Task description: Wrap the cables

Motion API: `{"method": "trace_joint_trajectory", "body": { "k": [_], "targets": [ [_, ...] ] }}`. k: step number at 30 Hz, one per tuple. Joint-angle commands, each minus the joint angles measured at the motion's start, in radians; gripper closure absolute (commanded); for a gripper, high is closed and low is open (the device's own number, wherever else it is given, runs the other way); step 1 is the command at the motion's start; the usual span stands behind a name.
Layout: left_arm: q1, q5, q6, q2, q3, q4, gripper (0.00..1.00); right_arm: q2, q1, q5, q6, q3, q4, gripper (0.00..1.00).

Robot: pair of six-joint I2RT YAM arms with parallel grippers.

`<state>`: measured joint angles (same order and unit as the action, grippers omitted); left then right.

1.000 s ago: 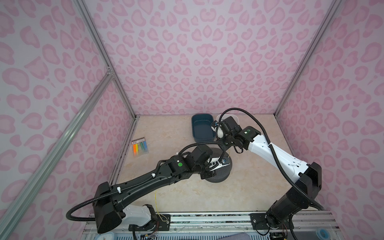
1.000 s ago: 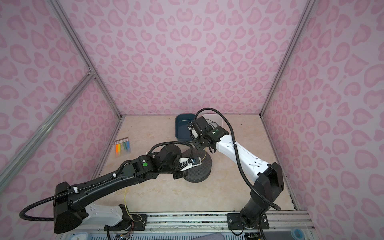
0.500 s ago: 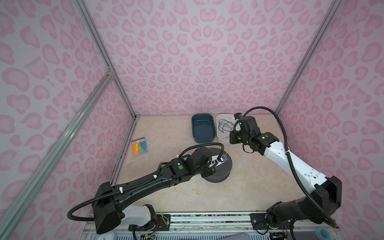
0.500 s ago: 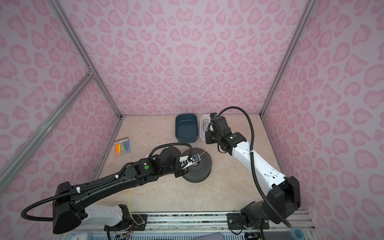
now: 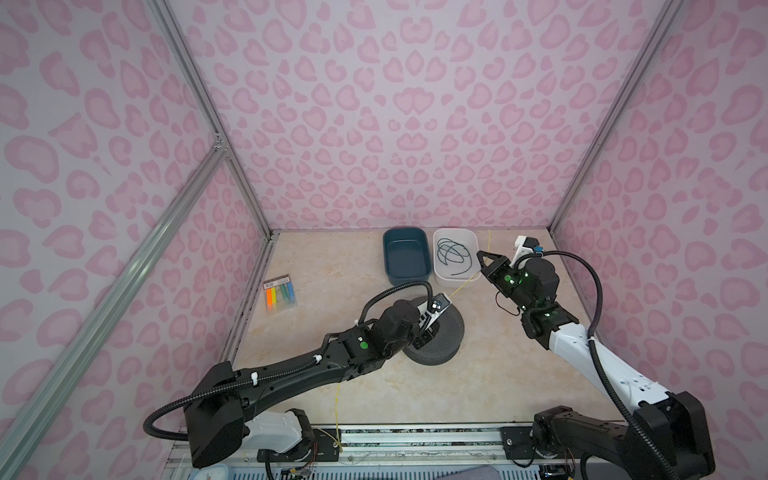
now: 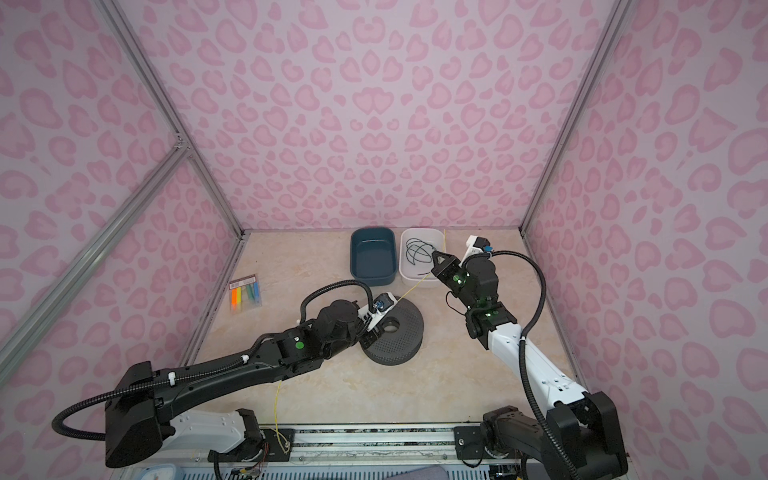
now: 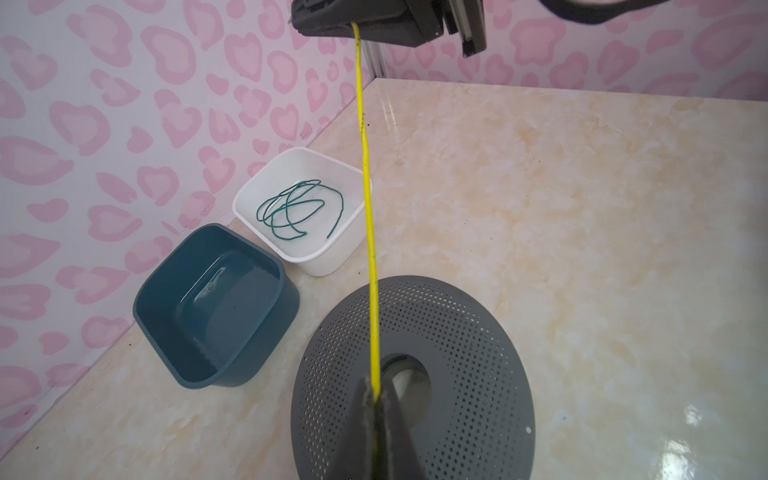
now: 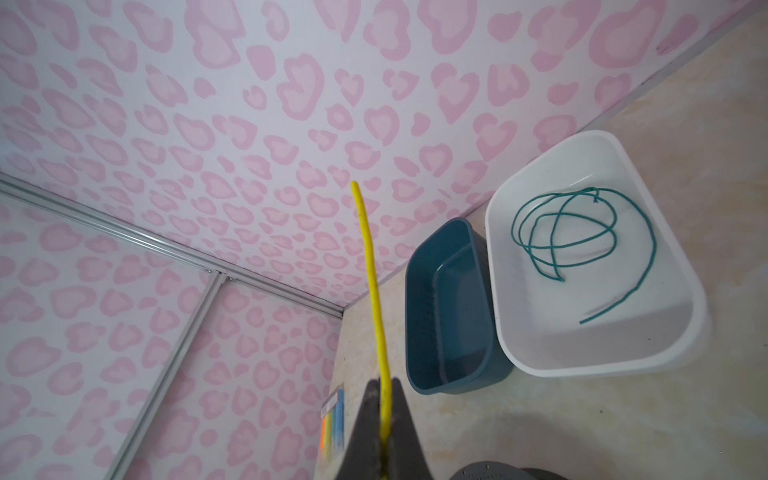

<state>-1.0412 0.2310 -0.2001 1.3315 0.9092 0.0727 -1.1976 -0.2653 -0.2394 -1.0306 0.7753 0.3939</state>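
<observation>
**Right arm swings clear of the grey perforated reel (image 5: 451, 332) and clamps the yellow wire (image 5: 465, 284)**

Since a second ago the right arm has left the reel and moved toward the back right. Its jaws, partly apart then, have closed.

Nearest the front rail (image 5: 415, 434), a slack tail of the yellow wire crosses the table edge and disappears under the left arm. Further in, the left gripper (image 7: 376, 399) is pinched tight on the wire directly above the reel's hub hole. From that pinch the wire runs straight and taut, off the table, to the right gripper (image 8: 383, 388). That gripper is clamped on the wire too, with a short free end standing out past its fingertips, and in both top views it hangs just beside the white bin (image 5: 453, 280).

My reading is that a working length has been drawn out between the two grips and winding onto the reel has not begun; no turns show on it. The next move probably calls for one arm to anchor the wire at the hub while the other carries its end round the reel. Tension would need to stay even, since so thin a wire could slip from the pads.

At the back, the blue bin (image 5: 409, 276) is empty. The white bin, touching or nearly touching it, holds only a loose tangle of green cord (image 5: 451, 251).
</observation>
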Motion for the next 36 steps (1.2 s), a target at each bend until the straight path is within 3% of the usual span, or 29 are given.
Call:
{"method": "trace_joint_trajectory", "body": {
  "k": [1, 13, 21, 24, 31, 36],
  "targets": [
    [-0.004, 0.009, 0.052, 0.020, -0.013, -0.042, 0.97, -0.014, 0.025, 0.091, -0.145, -0.005, 0.262, 1.00],
    [-0.009, 0.024, 0.105, 0.011, -0.080, 0.028, 0.97, -0.080, 0.143, -0.101, -0.404, -0.052, 0.532, 1.00],
    [-0.010, 0.047, 0.094, -0.007, -0.088, -0.001, 0.97, -0.045, 0.266, -0.259, -0.242, 0.045, 0.217, 0.99],
    [-0.011, 0.044, 0.097, -0.016, -0.070, -0.019, 0.97, -0.035, 0.286, -0.310, -0.220, 0.053, 0.199, 0.72],
    [-0.010, 0.052, 0.061, -0.018, -0.045, -0.031, 0.97, 0.074, 0.332, -0.294, -0.071, 0.078, -0.014, 0.56],
    [-0.010, 0.048, 0.050, -0.010, -0.033, -0.026, 0.97, 0.155, 0.315, -0.292, 0.008, 0.081, -0.149, 0.53]
  ]
}}
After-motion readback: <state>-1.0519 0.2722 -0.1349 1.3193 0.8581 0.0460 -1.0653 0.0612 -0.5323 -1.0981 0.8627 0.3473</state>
